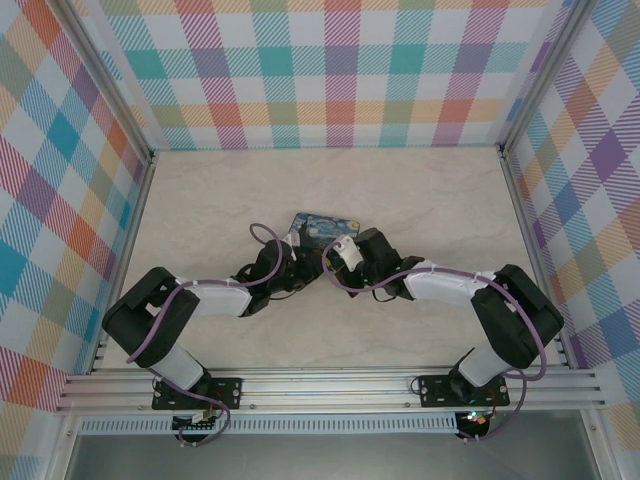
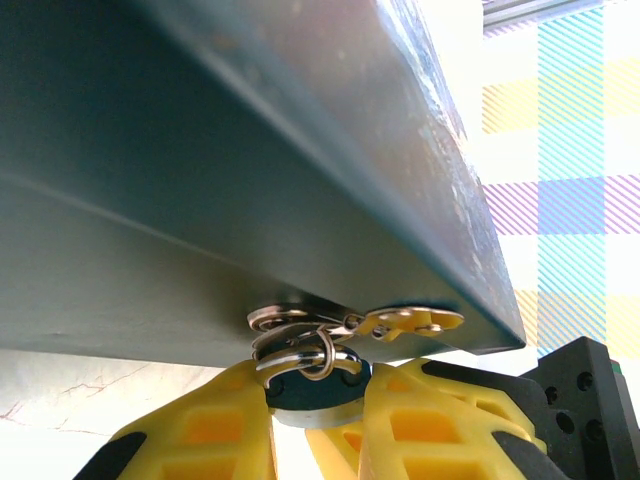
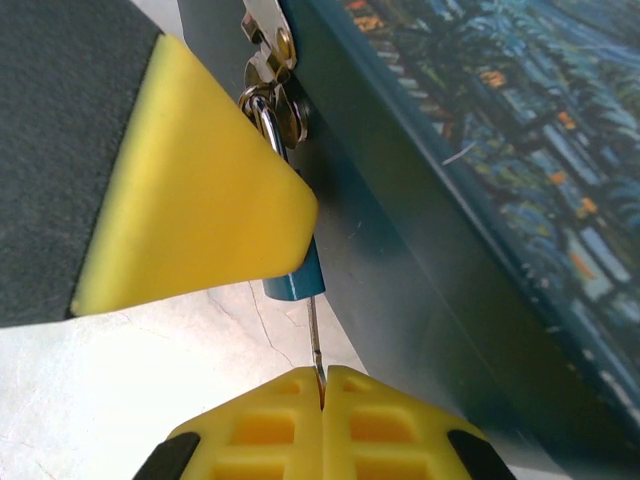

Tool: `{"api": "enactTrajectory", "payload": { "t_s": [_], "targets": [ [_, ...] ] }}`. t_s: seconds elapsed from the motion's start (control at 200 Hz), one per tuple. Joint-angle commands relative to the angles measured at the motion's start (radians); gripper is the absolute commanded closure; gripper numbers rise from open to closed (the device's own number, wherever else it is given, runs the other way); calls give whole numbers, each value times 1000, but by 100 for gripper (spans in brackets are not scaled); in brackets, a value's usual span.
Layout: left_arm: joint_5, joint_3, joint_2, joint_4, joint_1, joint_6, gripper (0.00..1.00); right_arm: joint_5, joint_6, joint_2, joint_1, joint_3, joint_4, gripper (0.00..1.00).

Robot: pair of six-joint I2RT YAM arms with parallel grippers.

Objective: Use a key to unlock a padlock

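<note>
The padlock (image 2: 312, 393) hangs by its silvery shackle (image 2: 300, 357) from the hasp on the side of the painted box (image 2: 200, 170). My left gripper (image 2: 316, 405) is shut on its dark blue body, one yellow finger on each side. In the right wrist view, the padlock's blue bottom end (image 3: 296, 281) pokes out below the left gripper's yellow finger (image 3: 190, 180). The thin key (image 3: 314, 345) runs from that end down into my right gripper (image 3: 322, 385), which is shut on it. From above, both grippers (image 1: 290, 263) (image 1: 342, 252) meet at the box's near edge.
The blue-and-yellow swirl-painted box (image 1: 325, 228) lies mid-table on the pale marble surface (image 1: 200, 200). Plaid walls enclose the back and both sides. Purple cables (image 1: 262, 232) loop along both arms. A metal rail (image 1: 320, 385) runs along the near edge.
</note>
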Motion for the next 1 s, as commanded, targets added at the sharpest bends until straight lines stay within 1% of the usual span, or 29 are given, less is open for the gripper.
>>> {"api": "enactTrajectory", "payload": {
  "t_s": [0.0, 0.515, 0.805, 0.995],
  "targets": [
    [29, 5, -27, 0, -11, -13, 94, -25, -20, -32, 5, 12, 76, 94],
    [15, 3, -27, 5, -11, -17, 95, -31, -13, -46, 7, -27, 41, 94],
    [19, 3, -27, 5, -11, -16, 94, -27, -12, -44, 7, -22, 51, 94],
    [31, 5, -26, 1, -11, -17, 95, -16, -9, -47, 7, -12, 88, 94]
  ]
}}
